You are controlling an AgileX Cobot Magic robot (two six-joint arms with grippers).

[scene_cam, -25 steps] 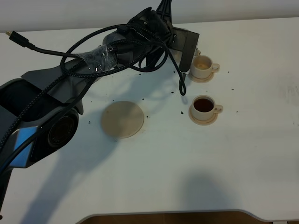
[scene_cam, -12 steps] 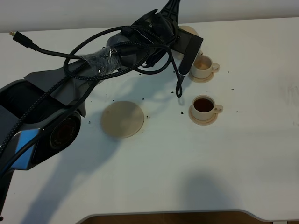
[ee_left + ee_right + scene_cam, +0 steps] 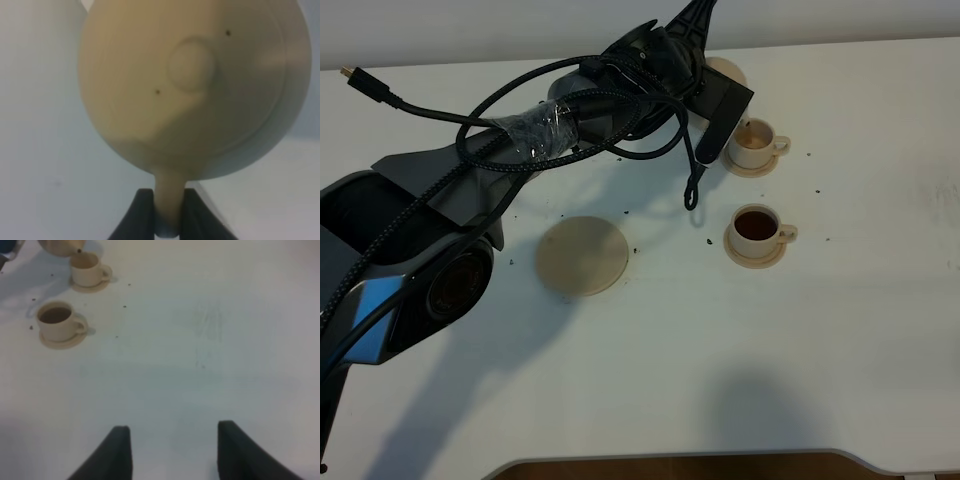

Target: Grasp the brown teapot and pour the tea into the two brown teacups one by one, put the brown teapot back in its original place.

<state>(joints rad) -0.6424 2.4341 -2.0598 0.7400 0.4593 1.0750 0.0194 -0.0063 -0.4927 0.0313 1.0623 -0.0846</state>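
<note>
We recorded the right jaws spread apart over bare bench point(image 3: 200, 340), gripping nothing. Farther out sat the round saucer point(image 3: 582, 256), then the near teacup point(image 3: 757, 228), holding dark tea. Farthest, the left jaws were clamped tight on the handle of the brown teapot point(image 3: 150, 75), its spout just above the far teacup point(image 3: 753, 145).

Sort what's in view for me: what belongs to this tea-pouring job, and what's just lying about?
Job:
brown teapot, handle clamped in the left gripper
far teacup, at the spout
near teacup, full of dark tea
large round saucer, bare

Lying about:
dark specks on the white table
black cable plug, loose at the far left
</note>
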